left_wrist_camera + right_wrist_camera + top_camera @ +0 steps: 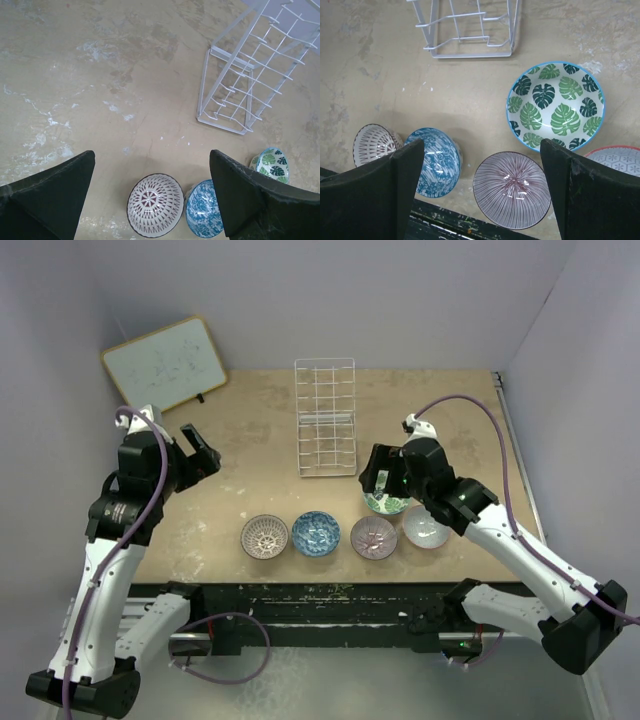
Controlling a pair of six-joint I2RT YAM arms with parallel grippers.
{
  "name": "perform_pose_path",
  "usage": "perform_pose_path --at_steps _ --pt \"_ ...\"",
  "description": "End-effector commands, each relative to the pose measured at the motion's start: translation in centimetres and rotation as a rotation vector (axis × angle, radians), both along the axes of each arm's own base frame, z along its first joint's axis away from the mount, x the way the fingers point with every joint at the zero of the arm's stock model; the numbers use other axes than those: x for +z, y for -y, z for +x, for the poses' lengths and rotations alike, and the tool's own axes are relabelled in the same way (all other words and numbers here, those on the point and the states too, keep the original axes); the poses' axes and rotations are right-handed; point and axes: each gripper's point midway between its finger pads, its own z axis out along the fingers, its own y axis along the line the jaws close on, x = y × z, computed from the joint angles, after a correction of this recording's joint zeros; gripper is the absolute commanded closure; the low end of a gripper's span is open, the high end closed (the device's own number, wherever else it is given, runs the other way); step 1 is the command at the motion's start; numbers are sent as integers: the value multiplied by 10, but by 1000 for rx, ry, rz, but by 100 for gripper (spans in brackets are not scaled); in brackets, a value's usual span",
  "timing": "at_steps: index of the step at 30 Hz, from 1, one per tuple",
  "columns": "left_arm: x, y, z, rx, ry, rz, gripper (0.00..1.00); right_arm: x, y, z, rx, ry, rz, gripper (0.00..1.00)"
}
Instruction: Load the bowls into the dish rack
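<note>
White wire rack (pixel 326 420) has nothing in it, so by my read the job hasn't really started: zero of five bowls loaded. All five sit on the counter (pixel 250 440) on the arms' side of the rack. The green bowl (pixel 555 106) is closest, just off the rack's front right corner. The other four make a row further out from the rack: brown bowl (pixel 265 536) off to the left, then blue bowl (pixel 316 532), mauve bowl (pixel 374 537), and pale bowl (pixel 425 527) furthest right.

The right end effector (pixel 481 145) hangs over the green and mauve ones, spread wide and gripping nothing. The left end effector (pixel 151 155) is also wide open and empty, off to the rack's left, looking down at the brown bowl.

So everything's left to do: five pick-ups, five placements into the slots.
</note>
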Motion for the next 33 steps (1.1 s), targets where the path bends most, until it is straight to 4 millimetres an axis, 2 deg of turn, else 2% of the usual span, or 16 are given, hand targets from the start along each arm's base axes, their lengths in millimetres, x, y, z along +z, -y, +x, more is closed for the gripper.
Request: perform_pose_path --at_steps 1,3,5,9,13,20,23,28,33 --pt "20 -2 1 0 51 11 1 26 6 4 -55 54 33 0" --pt "20 -1 0 -3 59 7 1 25 7 4 -60 53 27 0" --pt "20 -1 -1 -13 65 16 1 36 7 7 -65 67 31 0" --pt "23 3 -5 -92 117 69 1 32 8 9 -76 52 10 0" --pt "30 11 -14 -213 183 133 1 31 20 15 -135 64 -46 0" --pt "39 23 -28 -333 227 161 1 25 17 28 -155 55 -79 2" --pt "39 24 -32 -345 220 166 1 13 11 35 -148 19 -106 8" --pt "39 25 -37 -364 223 168 1 -19 3 44 -160 -46 -183 18" --pt "39 25 -42 -378 227 181 1 -43 -5 45 -165 -89 -215 19"
